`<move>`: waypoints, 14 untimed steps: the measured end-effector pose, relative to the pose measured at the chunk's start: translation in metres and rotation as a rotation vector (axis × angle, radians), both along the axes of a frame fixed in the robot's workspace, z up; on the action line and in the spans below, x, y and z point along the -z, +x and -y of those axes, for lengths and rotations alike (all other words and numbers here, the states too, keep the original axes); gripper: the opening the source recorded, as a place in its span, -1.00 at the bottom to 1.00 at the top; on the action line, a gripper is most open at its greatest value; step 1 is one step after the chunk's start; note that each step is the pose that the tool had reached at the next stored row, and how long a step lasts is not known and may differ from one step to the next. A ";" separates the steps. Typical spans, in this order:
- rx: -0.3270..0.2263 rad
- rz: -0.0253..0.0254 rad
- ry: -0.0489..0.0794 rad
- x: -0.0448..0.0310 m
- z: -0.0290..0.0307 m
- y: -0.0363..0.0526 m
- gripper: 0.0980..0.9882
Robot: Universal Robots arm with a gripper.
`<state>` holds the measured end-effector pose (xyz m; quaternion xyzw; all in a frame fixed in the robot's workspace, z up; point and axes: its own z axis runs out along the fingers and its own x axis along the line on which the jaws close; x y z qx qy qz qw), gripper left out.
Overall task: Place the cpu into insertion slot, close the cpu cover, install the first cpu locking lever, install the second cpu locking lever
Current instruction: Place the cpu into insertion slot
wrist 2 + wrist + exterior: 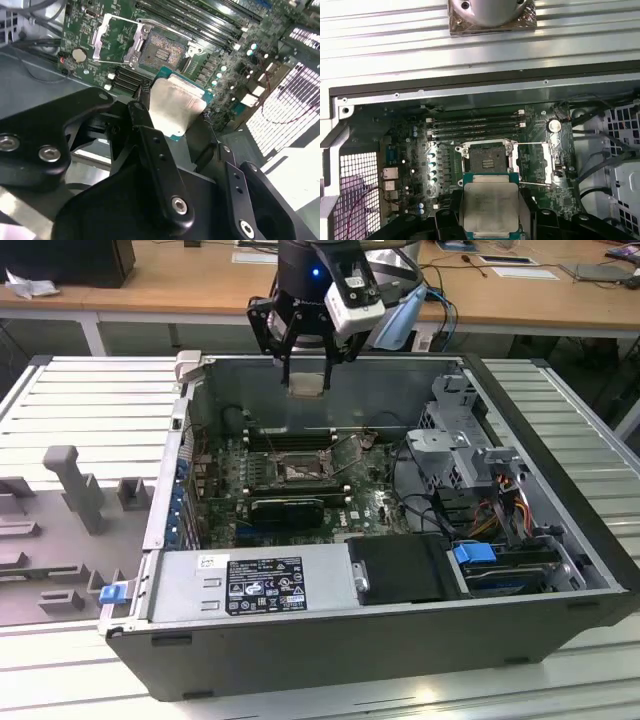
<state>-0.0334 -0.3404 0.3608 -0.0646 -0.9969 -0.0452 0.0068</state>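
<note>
Cpu (305, 388) pinched flat by its edges in the gripper (305, 375), hanging high above the slot (297, 472) and well apart from it, inside the open case (560, 480). In the first wrist view the slot (487, 161) lies bare, the cover (516, 161) swung up beside it. Memory slots (475, 127) run along the slot's other side, leaving open room overhead.

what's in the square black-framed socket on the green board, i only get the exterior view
Observer: Nothing. In the first wrist view the insertion slot is empty.
Operator: and the thin silvery cover frame
Observer: The cpu cover stands open beside the slot, not over it.
Operator: chip gripped ok
Observer: The pale square cpu sits flat between the fingers of the gripper, green rim showing.
</note>
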 end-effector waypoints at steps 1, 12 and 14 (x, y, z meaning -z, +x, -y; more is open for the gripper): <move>0.013 -0.0001 0.000 0.0001 0.0000 0.0000 -0.03; 0.048 -0.0002 -0.001 0.0042 0.0000 0.0000 -0.03; 0.075 -0.0002 -0.001 0.0044 0.0000 0.0000 -0.03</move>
